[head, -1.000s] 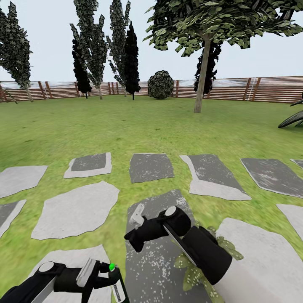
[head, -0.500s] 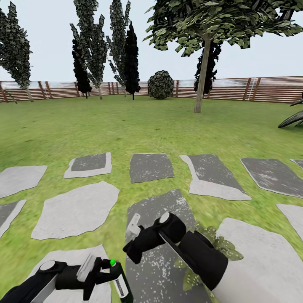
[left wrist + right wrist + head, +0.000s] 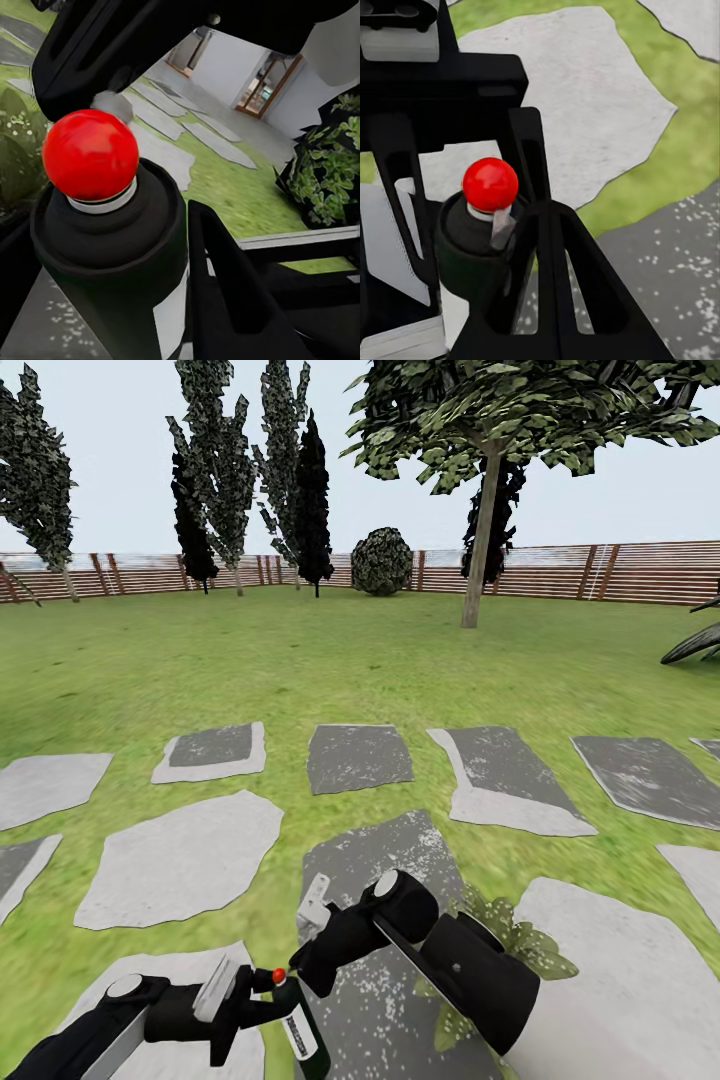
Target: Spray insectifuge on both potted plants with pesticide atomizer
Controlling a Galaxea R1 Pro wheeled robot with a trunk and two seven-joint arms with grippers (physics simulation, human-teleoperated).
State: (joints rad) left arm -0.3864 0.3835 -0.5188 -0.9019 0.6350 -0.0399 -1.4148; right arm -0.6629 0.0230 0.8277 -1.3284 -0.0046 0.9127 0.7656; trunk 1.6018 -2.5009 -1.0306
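Your left pincer (image 3: 262,1000) is clamped on the pesticide atomizer (image 3: 300,1032), so pickup is done; spraying the speckled potted plant (image 3: 520,945) remains.

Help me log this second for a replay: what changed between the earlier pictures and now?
The left pincer carried the pesticide atomizer rightward toward the right pincer, which lowered to meet it. The atomizer's tip turned from green to red. The speckled potted plant and paving stones stayed put.

Green grass lawn (image 3: 330,660), irregular grey stone paving slabs (image 3: 180,860) set in it, speckled-leaf potted plant (image 3: 530,945) on one slab
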